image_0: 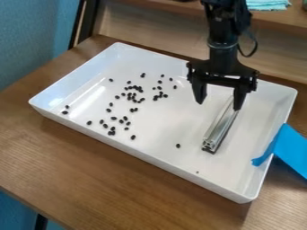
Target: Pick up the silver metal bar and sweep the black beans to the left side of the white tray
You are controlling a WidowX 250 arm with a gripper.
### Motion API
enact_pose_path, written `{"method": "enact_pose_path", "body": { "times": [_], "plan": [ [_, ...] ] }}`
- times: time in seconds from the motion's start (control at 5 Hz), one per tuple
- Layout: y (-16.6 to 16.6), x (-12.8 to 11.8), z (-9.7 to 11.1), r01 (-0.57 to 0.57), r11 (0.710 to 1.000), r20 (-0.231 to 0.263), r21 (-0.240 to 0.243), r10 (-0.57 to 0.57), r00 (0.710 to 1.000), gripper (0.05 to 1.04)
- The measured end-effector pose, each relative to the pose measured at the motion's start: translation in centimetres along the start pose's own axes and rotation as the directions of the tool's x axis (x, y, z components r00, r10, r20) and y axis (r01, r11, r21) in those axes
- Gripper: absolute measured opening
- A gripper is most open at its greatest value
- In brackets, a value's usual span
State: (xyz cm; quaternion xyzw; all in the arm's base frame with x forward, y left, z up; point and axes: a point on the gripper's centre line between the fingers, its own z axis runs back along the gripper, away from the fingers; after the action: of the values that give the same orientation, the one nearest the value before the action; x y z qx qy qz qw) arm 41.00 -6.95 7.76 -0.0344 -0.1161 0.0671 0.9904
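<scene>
My black gripper point(219, 102) hangs down over the right half of a white tray point(162, 158), its two fingers spread apart with nothing between them. A silver metal bar point(221, 126) lies in the tray, running from behind the right finger toward the tray's front. That finger overlaps the bar's far part in the view; whether they touch I cannot tell. Several small black beans point(133, 96) are scattered over the tray's left and middle, and a single bean point(178, 145) rests left of the bar's near end.
Blue tape point(288, 150) runs over the tray's right rim onto the brown wooden table point(114, 179). The tray's raised walls surround the beans and bar. Behind the table is a wooden shelf with a teal cloth point(268, 4) at the top right.
</scene>
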Motion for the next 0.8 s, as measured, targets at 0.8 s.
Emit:
{"method": "enact_pose_path", "body": {
  "times": [0.8],
  "plan": [
    [-0.4, 0.0, -1.3, -0.024, 1.000, 0.017, 0.007, 0.024, 1.000, 0.999]
  ]
}}
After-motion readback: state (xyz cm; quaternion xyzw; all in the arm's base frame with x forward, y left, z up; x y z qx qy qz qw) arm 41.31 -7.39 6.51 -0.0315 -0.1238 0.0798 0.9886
